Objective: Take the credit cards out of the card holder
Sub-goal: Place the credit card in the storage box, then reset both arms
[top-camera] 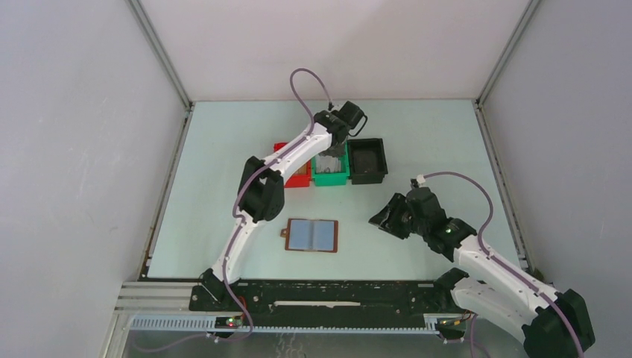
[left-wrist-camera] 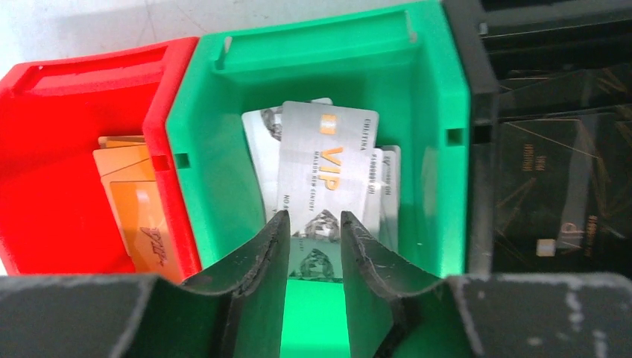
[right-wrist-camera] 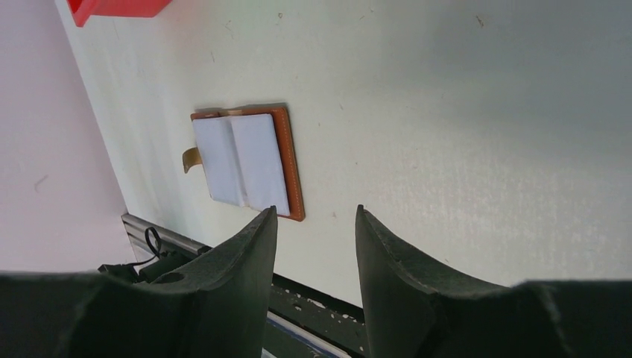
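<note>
Both claws open: left claw (left-wrist-camera: 314,220) over the green bin (left-wrist-camera: 320,45), right claw (right-wrist-camera: 317,212) by the card holder (right-wrist-camera: 242,160)
The left jaws stood parted and empty above silver credit cards (left-wrist-camera: 328,164) lying in that bin, between a red bin (left-wrist-camera: 45,149) and a black bin (left-wrist-camera: 477,74); the right jaws gaped empty above the table (top-camera: 447,149), the holder spread flat, pale faces up

card holder (top-camera: 312,236) open flat, credit cards (left-wrist-camera: 328,171) in green bin (left-wrist-camera: 216,149)
</note>
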`<state>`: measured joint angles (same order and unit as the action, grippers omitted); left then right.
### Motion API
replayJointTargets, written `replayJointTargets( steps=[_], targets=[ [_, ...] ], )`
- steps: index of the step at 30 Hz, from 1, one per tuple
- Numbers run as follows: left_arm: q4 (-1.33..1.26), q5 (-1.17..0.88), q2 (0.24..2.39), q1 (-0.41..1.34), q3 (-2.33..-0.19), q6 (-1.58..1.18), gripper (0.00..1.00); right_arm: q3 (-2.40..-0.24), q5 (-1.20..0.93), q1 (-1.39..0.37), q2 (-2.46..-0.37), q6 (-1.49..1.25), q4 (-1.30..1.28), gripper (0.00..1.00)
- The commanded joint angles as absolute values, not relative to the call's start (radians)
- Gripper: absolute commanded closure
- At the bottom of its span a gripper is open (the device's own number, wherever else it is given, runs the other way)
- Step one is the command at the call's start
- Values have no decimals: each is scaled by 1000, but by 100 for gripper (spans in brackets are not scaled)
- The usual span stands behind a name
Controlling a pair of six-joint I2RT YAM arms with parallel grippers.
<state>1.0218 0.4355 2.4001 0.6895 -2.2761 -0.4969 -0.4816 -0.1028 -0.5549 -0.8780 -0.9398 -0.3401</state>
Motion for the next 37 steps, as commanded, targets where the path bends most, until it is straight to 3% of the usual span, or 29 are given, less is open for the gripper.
replayJointTargets(
  steps=[1,4,7,14,16,22,29,37],
  targets=[
    [998,381,2271,732,-2334,-502,64,-494,-62,-545,-826,-926,-386,48],
    [931,326,2108,760,-2229,-490,64,-495,-50,-543,-825,-922,-374,47],
    [840,262,1907,769,-2029,-470,64,-544,-11,-537,-847,-877,-397,35],
    [739,338,1452,764,-1547,-383,64,-866,316,-494,-896,-661,-668,26],
    [684,359,1332,748,-1390,-360,62,-952,414,-488,-894,-625,-706,16],
    [715,356,1084,643,-1093,-412,62,-1075,590,-477,-847,-539,-694,3],
    [702,500,864,626,-910,-500,62,-1040,700,-473,-770,-564,-709,0],
    [707,512,873,623,-902,-511,64,-1011,684,-472,-788,-607,-727,0]
  ],
)
